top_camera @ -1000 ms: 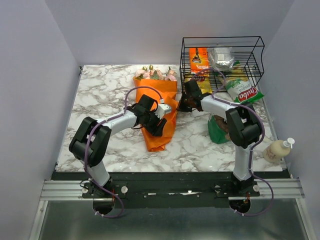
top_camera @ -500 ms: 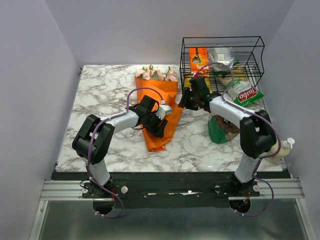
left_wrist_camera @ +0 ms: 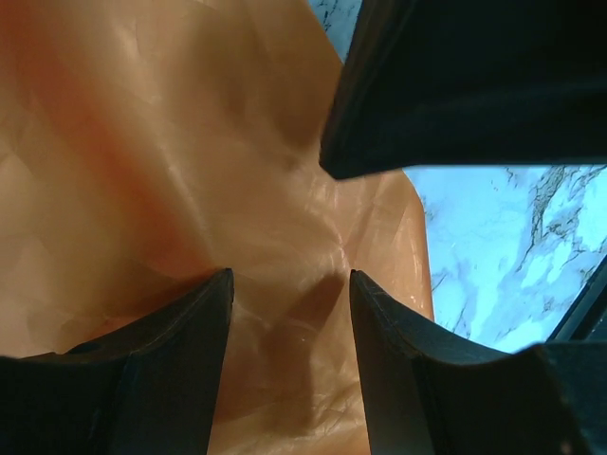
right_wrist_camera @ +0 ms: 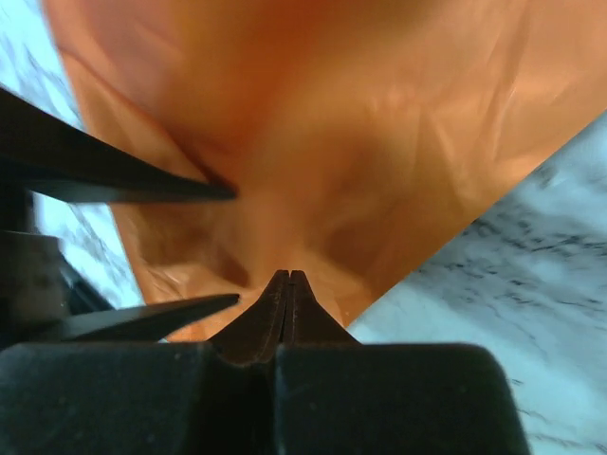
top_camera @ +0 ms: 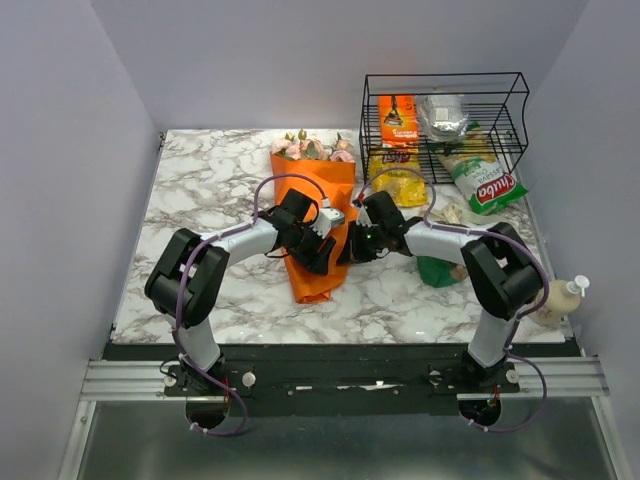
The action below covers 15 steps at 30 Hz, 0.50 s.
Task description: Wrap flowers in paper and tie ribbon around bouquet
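Observation:
The flowers (top_camera: 312,148), pink and cream roses, stick out of the far end of the orange paper (top_camera: 318,275), which lies folded lengthwise on the marble table. My left gripper (top_camera: 318,250) is low over the paper's middle. Its jaws stand apart over crinkled orange paper (left_wrist_camera: 190,142), so the left gripper (left_wrist_camera: 289,275) is open. My right gripper (top_camera: 350,250) sits at the paper's right edge, close beside the left one. In its wrist view the right gripper (right_wrist_camera: 287,275) is shut, with nothing visible between the jaws and the paper (right_wrist_camera: 379,123) just ahead. The ribbon is out of view.
A black wire basket (top_camera: 520,100) with snack packets stands at the back right. A green-and-white packet (top_camera: 488,185) and a yellow one (top_camera: 400,165) lie in front of it. A green bag (top_camera: 435,268) and a cream bottle (top_camera: 558,298) sit at the right.
My right arm swung from the basket's front leftward and nearer, down to the paper's right edge. Its gripper opened on the way and has shut again. The left arm barely moved.

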Tool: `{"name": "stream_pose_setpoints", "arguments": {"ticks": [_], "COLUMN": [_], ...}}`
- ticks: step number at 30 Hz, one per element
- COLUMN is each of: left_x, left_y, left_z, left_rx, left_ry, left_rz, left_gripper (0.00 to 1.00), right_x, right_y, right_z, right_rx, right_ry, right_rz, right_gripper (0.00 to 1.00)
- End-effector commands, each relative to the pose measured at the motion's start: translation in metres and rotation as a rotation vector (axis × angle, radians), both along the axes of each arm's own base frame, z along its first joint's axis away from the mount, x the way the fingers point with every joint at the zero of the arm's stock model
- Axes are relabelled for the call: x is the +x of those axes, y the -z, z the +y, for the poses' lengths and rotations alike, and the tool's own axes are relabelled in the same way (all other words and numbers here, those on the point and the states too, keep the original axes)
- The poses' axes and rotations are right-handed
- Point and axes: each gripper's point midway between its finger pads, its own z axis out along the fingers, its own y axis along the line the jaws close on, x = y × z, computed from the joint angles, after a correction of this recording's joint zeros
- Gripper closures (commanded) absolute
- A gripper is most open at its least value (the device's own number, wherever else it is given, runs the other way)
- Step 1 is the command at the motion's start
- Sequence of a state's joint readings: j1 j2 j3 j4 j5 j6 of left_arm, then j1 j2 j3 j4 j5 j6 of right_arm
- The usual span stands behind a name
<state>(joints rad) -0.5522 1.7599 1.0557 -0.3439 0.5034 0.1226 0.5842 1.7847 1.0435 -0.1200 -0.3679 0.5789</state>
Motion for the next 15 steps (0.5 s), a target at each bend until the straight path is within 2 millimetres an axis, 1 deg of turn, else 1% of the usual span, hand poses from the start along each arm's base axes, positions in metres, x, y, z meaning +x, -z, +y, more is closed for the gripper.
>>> {"name": "stream_pose_setpoints", "arguments": {"ticks": [1,3,4,6,7,8,9,10,11,12,13,15], "left_x": [-0.007,-0.007,-0.011,-0.014,-0.021,-0.024,-0.028,-0.038,-0.042,-0.046,-0.057,-0.063], "left_y": [-0.007,-0.012,-0.015,-0.024,-0.027,-0.039,-0.044,-0.046,-0.055,-0.055,-0.052,-0.039], "left_z": [-0.004,-0.006,-0.006,-0.008,-0.006,-0.009,-0.009,-0.004,-0.004,0.000,0.009,0.022], "left_rx": [-0.020,-0.026,-0.032,-0.048,-0.042,-0.069,-0.077,-0.063,-0.073,-0.059,-0.023,0.045], "left_ry": [0.011,0.021,0.031,0.049,0.067,0.090,0.107,0.141,0.168,0.189,0.207,0.250], "left_rz": [0.045,0.044,0.059,0.067,0.093,0.094,0.103,0.127,0.126,0.132,0.172,0.164], "left_gripper": [0.40,0.43,0.52,0.62,0.71,0.75,0.79,0.81,0.84,0.85,0.86,0.90], "right_x": [-0.022,-0.024,-0.022,-0.026,-0.025,-0.028,-0.032,-0.033,-0.033,-0.034,-0.033,-0.032], "right_y": [0.017,0.028,0.035,0.051,0.057,0.061,0.066,0.067,0.068,0.068,0.067,0.067], "right_z": [0.023,0.022,0.018,0.008,0.000,-0.005,-0.011,-0.012,-0.013,-0.013,-0.012,-0.010], "right_rx": [0.133,0.118,0.095,0.041,0.004,-0.019,-0.036,-0.043,-0.046,-0.046,-0.040,-0.037], "right_ry": [-0.109,-0.103,-0.082,-0.019,0.019,0.039,0.052,0.058,0.058,0.056,0.048,0.039], "right_rz": [0.118,0.143,0.147,0.206,0.215,0.233,0.245,0.244,0.243,0.244,0.243,0.240], "right_gripper": [0.99,0.99,0.99,1.00,1.00,1.00,0.99,0.99,1.00,0.99,1.00,1.00]}}
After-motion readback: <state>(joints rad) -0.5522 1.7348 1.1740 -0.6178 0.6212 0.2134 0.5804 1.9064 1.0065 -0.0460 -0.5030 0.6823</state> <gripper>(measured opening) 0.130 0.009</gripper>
